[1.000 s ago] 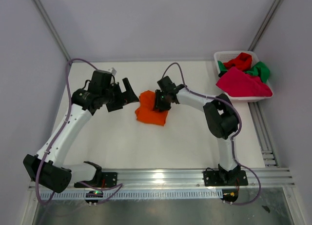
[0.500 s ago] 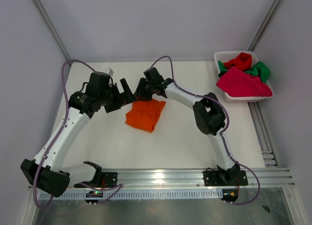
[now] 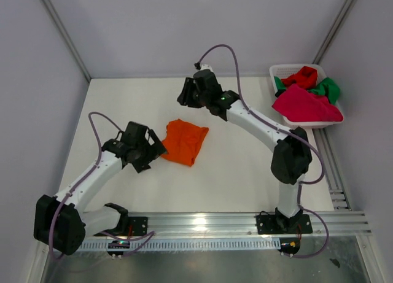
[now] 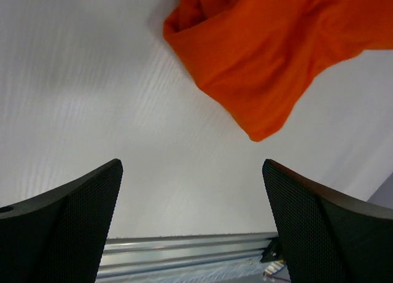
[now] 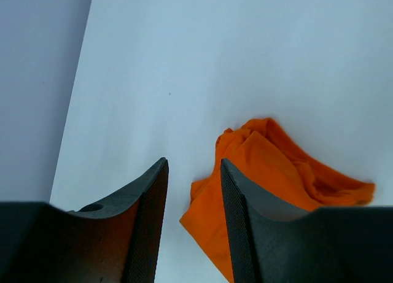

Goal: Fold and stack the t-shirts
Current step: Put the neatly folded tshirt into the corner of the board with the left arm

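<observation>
Top external: orange shirt (image 3: 183,142), judged limp, is best pinched at its 9 o'clock edge; left gripper (image 3: 158,149) and right gripper (image 3: 183,99) are held apart, empty.

The left arm (image 3: 92,178) sits low and bent with the left gripper (image 3: 155,149) spread wide and empty, while the right arm (image 3: 258,123) reaches far forward and leftward, the right gripper (image 3: 184,97) parted only narrowly, holding nothing.

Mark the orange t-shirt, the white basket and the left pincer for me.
orange t-shirt (image 3: 184,142): top external view, middle of the cloth.
white basket (image 3: 281,67): top external view, far rim.
left pincer (image 4: 191,172): left wrist view, midway between its fingertips.
</observation>
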`<control>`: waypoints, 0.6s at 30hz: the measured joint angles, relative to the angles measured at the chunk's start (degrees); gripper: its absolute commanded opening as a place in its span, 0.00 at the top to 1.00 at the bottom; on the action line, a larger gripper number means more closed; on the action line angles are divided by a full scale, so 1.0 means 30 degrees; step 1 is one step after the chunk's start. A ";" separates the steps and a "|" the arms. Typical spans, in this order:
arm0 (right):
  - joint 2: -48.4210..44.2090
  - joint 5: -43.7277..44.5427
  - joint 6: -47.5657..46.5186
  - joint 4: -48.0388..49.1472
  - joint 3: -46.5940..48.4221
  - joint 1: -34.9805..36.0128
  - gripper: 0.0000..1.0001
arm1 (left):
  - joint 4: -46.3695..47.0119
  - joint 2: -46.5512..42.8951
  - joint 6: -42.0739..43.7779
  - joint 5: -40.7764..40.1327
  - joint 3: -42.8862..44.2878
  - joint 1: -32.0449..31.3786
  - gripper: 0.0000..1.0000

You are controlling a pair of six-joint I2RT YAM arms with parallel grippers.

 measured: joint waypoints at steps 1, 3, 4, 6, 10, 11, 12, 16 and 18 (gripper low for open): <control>-0.0831 0.0641 -0.0459 0.0015 -0.0313 0.0000 0.56 | 0.0248 -0.0022 -0.0641 -0.0058 -0.0707 0.0000 0.02; -0.2259 0.1814 -0.1239 0.0029 -0.0765 -0.0007 0.56 | 0.0641 -0.0153 -0.1843 -0.0437 -0.1865 0.0000 0.02; -0.2863 0.2280 -0.1603 0.0109 -0.1005 -0.0029 0.56 | 0.0648 -0.0284 -0.2361 -0.0707 -0.2237 -0.0007 0.02; -0.3708 0.2943 -0.2171 0.0160 -0.1392 -0.0058 0.56 | 0.0648 -0.0765 -0.3286 -0.1362 -0.2572 -0.0007 0.02; -0.4561 0.3781 -0.2973 0.0146 -0.2382 -0.0073 0.56 | 0.1195 -0.2637 -0.5151 -0.2645 -0.3060 -0.0022 0.02; -0.4575 0.3905 -0.3155 0.0095 -0.2659 -0.0080 0.56 | 0.1523 -0.3235 -0.5610 -0.2951 -0.3402 -0.0051 0.02; -0.4575 0.3956 -0.3300 0.0066 -0.2922 -0.0080 0.56 | 0.1719 -0.3818 -0.6113 -0.3235 -0.3810 -0.0095 0.02; -0.4575 0.4124 -0.3694 -0.0219 -0.3869 -0.0080 0.56 | 0.2288 -0.5013 -0.7861 -0.3934 -0.5421 -0.0248 0.02; -0.4590 0.4138 -0.3898 -0.0313 -0.4197 -0.0080 0.56 | 0.2637 -0.4911 -0.8531 -0.4116 -0.5931 -0.0393 0.02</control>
